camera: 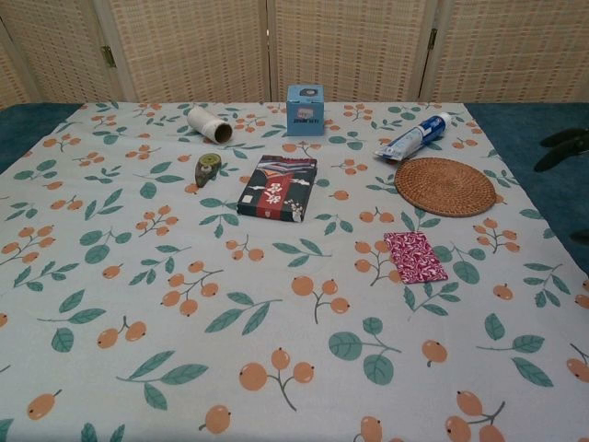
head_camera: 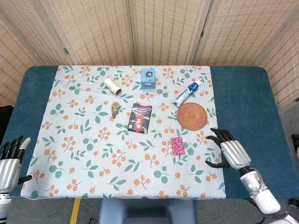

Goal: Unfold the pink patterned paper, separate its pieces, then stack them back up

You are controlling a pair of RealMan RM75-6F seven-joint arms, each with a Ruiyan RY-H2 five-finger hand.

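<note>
blue table (head_camera: 243,93), floral cloth (head_camera: 84,140)

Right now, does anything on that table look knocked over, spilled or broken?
Nothing looks spilled or damaged. The white roll and the toothpaste tube lie on their sides, but that seems simply how they were set down. The pink patterned paper lies flat and folded, beside the right hand, which does not touch it.
</note>
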